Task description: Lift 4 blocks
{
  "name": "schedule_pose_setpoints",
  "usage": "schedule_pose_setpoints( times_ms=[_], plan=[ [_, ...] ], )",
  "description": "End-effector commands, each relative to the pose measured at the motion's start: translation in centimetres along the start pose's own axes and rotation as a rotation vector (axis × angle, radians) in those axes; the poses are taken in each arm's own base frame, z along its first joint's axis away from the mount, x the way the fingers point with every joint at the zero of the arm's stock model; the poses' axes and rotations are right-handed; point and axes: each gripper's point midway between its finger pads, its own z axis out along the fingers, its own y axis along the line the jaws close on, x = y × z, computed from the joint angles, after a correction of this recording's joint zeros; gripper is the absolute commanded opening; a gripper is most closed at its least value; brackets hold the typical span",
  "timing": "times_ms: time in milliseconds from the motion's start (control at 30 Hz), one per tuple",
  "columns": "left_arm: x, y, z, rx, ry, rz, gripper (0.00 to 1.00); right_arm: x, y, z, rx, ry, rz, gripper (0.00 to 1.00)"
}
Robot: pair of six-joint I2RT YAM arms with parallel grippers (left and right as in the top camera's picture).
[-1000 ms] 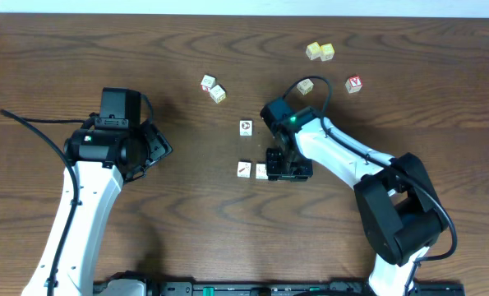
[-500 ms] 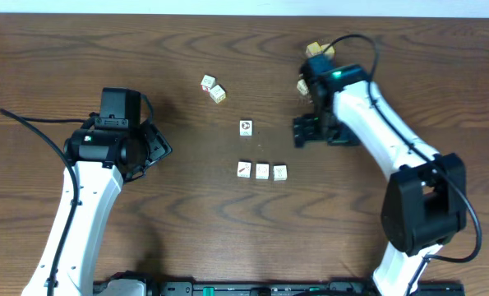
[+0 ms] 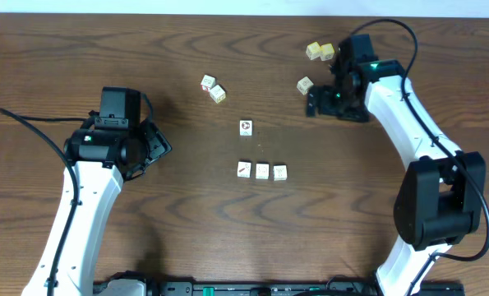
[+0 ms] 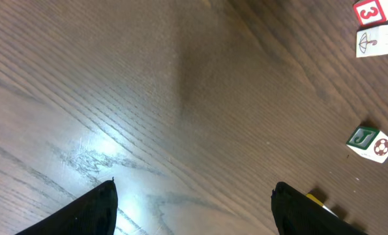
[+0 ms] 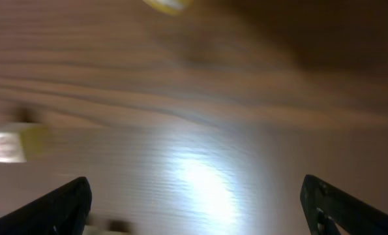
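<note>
Your right gripper has left the blocks, now at 1 o'clock, jaws apart, empty. Your left gripper unmoved, jaws apart. Dark wood-grain table.

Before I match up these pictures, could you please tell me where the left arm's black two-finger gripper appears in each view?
Overhead: the left arm's black two-finger gripper sits left of centre, at the end of the white arm, jaws open.
Left wrist: only its two black fingertips show, at the bottom edge, wide apart.
Right wrist: not in it.
Shared landmark: the dark brown wood-grain table lies under everything in all three views.
</note>
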Motion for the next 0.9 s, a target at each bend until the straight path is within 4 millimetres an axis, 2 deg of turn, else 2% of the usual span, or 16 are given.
schedule_pose_setpoints(
  times_ms=[0, 200, 333, 400, 467, 667, 800, 867],
  plan=[
    [-0.1, 0.5, 0.7, -0.032, 0.005, 0.006, 0.76, 1.3, 7.5, -0.4, -0.227, 0.018, -0.079, 0.99],
    [-0.1, 0.5, 1.0, -0.036, 0.012, 0.006, 0.76, 3.3, 11.3, 0.9, -0.117, 0.014, -0.119, 0.99],
    [0.0, 0.5, 1.0, -0.038, 0.015, 0.006, 0.76, 1.8, 12.0, 1.8, 0.023, -0.131, -0.081, 0.99],
    [0.2, 0.7, 1.0, -0.044, 0.022, 0.007, 0.76, 1.3, 14.1, 2.0, 0.024, -0.208, -0.074, 0.99],
    [0.2, 0.7, 1.0, -0.046, 0.025, 0.008, 0.76, 1.4, 14.9, 2.6, 0.025, -0.225, -0.063, 0.99],
    [0.3, 0.8, 1.0, -0.05, 0.029, 0.008, 0.76, 3.7, 17.4, 6.2, 0.025, -0.205, -0.044, 0.99],
    [0.4, 0.9, 1.0, -0.052, 0.032, 0.008, 0.76, 4.5, 17.4, 7.5, 0.077, -0.214, -0.066, 0.98],
    [0.4, 0.9, 1.0, -0.054, 0.034, 0.008, 0.76, 4.3, 17.0, 7.7, 0.104, -0.23, -0.056, 0.9]
  ],
)
